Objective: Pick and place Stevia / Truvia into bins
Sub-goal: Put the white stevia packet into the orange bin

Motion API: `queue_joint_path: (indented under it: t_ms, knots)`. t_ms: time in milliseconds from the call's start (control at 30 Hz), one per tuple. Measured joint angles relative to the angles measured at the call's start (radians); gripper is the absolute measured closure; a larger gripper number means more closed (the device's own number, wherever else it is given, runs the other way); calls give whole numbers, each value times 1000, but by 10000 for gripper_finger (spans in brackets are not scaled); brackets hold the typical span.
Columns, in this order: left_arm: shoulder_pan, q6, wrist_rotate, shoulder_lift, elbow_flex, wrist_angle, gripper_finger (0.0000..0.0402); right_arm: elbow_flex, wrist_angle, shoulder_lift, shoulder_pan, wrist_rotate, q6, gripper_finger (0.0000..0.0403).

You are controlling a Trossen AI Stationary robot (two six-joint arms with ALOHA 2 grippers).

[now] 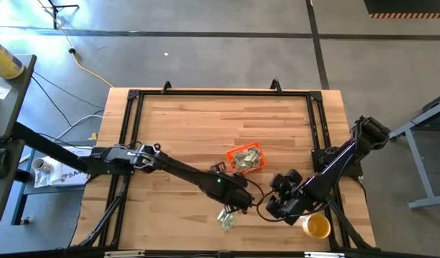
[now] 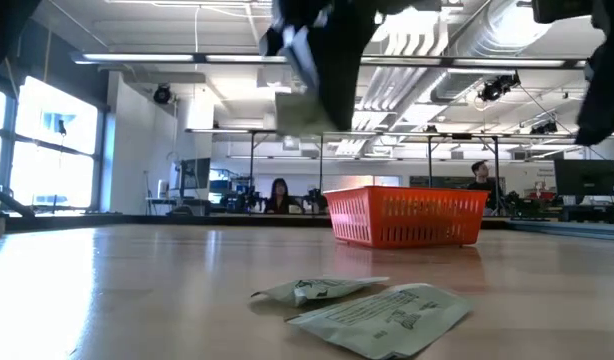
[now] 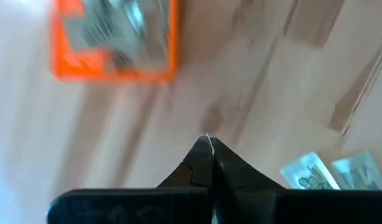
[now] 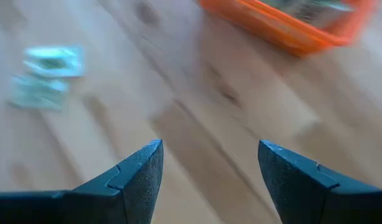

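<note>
Near the front edge of the wooden table [image 1: 206,122], in front of the orange bin [image 1: 246,159], two loose Stevia packets [image 1: 226,218] lie flat and partly overlapping: small rectangular paper sachets, pale green and white with faint dark print, slightly crumpled, much smaller than the bin. The bin is a shallow, bright-orange tray with slotted walls, already holding a heap of the same pale packets [image 1: 246,158]. The left gripper [image 3: 209,152] hangs above the table between the bin and the loose packets, its fingers pressed together on a thin white edge that looks like a held packet [image 2: 305,115]; in the low view a pale sachet dangles beneath the dark gripper, raised well above the wood. The right gripper [image 4: 209,165] hovers off to the bin's front right side, fingers spread wide with nothing between them. A yellow-and-white cup [image 1: 316,226] stands just beside the right arm, farther from the bin than the loose packets
</note>
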State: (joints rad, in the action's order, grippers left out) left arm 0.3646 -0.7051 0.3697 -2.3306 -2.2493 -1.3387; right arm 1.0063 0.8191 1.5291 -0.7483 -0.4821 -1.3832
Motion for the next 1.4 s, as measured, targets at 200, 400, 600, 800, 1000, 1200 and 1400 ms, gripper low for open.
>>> queue_joint_path:
  t_ms: [200, 400, 600, 800, 1000, 1200, 1400]
  knots:
    - [-44, 209, 113, 7, -105, 32, 377, 21, 205, -1, -61, 107, -41, 151]
    - [-163, 363, -44, 5, -81, 211, 371, 21, 291, -1, -157, 172, -101, 151]
    - [-300, 424, -146, 4, -79, 399, 375, 19, 374, -1, -210, 125, -58, 151]
    - [-415, 437, -249, -24, -79, 436, 364, 17, 388, 0, -217, 81, 20, 151]
    - [-411, 437, -338, -88, -77, 380, 374, -48, 350, 0, -217, 100, 14, 151]
    - [-367, 436, -245, -108, -80, 329, 343, -97, 203, 1, -206, 124, 23, 151]
    - [-365, 414, -221, -109, -79, 242, 248, -114, 123, 2, -152, 107, 108, 151]
